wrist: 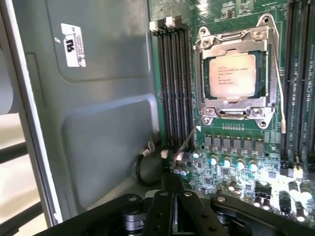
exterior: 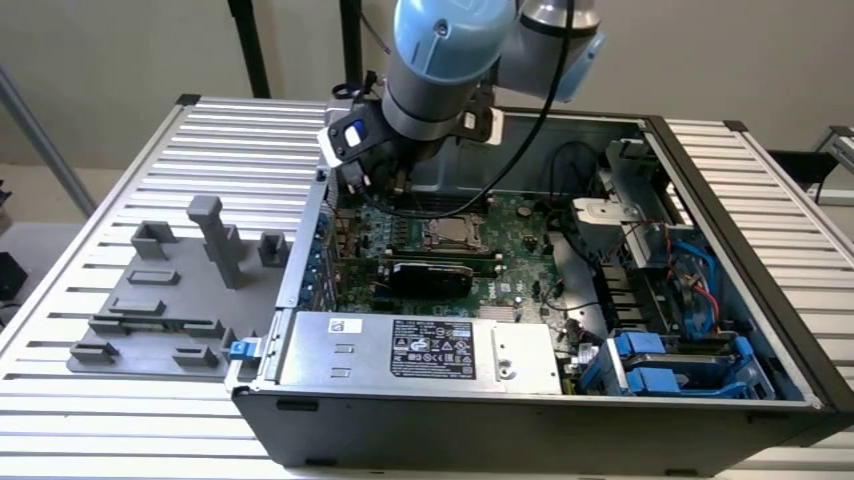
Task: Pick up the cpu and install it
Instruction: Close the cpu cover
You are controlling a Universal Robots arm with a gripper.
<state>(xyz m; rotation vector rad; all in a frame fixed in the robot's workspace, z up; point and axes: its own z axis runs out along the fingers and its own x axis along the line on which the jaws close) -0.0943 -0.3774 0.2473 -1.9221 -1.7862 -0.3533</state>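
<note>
Wrist view: cpu (wrist: 232,76) sits in socket (wrist: 236,105), likely light, stiff, fragile, best held by edges; jaws clenched, empty

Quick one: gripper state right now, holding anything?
The gripper: shut, with nothing seen held; the cpu lies in the socket.

A robotics lab bench: an opened computer case (exterior: 534,435) on a slatted aluminium table (exterior: 240,140), robot arm (exterior: 447,50) above.
</note>
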